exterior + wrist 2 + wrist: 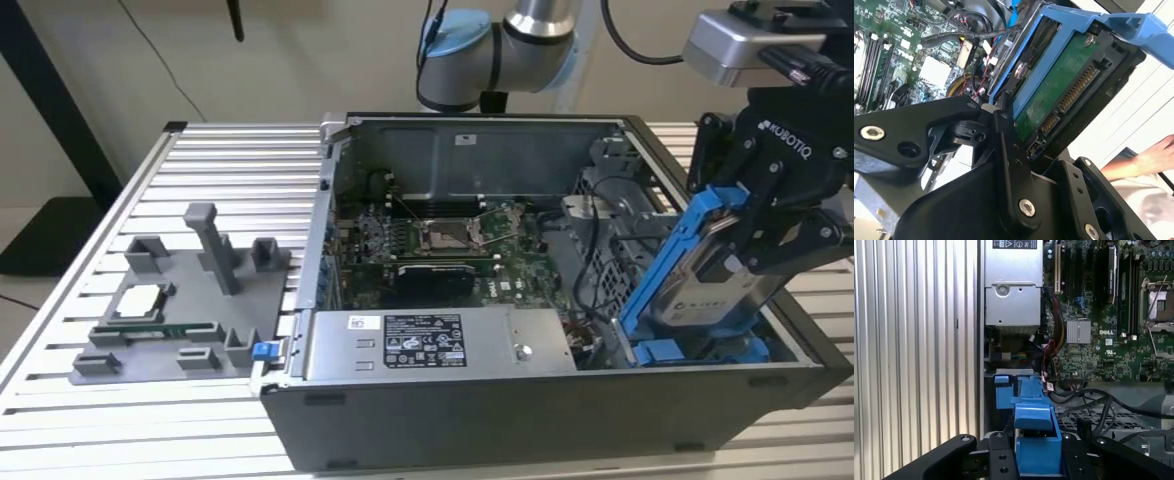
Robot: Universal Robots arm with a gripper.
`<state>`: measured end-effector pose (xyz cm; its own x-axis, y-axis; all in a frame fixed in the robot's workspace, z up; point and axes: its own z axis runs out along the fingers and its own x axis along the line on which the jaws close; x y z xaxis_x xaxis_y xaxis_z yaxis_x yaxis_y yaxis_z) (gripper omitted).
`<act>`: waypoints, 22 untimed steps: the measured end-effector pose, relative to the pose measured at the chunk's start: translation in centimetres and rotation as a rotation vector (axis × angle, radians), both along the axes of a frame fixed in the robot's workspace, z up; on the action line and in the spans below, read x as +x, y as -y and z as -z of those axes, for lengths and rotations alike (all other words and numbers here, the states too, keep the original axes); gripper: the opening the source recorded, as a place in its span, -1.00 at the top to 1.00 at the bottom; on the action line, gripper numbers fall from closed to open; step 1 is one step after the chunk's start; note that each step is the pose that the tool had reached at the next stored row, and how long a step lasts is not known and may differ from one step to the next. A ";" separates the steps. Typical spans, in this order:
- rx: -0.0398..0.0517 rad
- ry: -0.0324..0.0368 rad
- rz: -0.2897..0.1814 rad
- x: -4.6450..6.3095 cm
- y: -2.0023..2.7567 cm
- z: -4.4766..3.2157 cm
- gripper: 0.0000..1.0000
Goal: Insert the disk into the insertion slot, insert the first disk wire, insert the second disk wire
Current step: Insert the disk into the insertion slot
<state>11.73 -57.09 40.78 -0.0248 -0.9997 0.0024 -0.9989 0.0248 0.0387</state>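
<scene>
Disk point(711, 292) sits in your claw point(754, 250), which is closed on it: in the first wrist view 2 black fingers point(999, 462) clamp the blue carrier point(1036, 445) from either side. You hold it high on its length, which, as I judge it, leaves the lower end free to go in ahead of the fingers.

It stands steeply tilted inside the open computer case point(534, 420), with its top leaning toward the exterior view's right. Its bottom is down among the blue tabs at the mouth of the insertion slot point(687, 352), in the case's near corner at the exterior view's right. That slant probably lines the carrier up with the bay. Most of the disk is above the slot, so step 1 reads as under way, not finished.

In the second wrist view the connector point(1076, 90) on the green board is bare, with no wire plugged in. Loose black cables point(1104, 402) lie beside the bay, between it and the motherboard point(1104, 340). The power-supply box point(427, 340) is near the slot. The case rests on the slatted desk point(200, 160).
</scene>
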 end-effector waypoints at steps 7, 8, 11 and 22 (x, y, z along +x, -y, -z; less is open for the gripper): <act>0.0004 0.0000 0.009 0.1 -0.10 1.09 1.00; 0.0003 0.0001 0.010 0.1 -0.14 1.27 1.00; 0.0006 0.0000 0.014 0.1 -0.22 1.81 1.00; 0.0006 0.0000 0.017 0.2 -0.29 2.42 1.00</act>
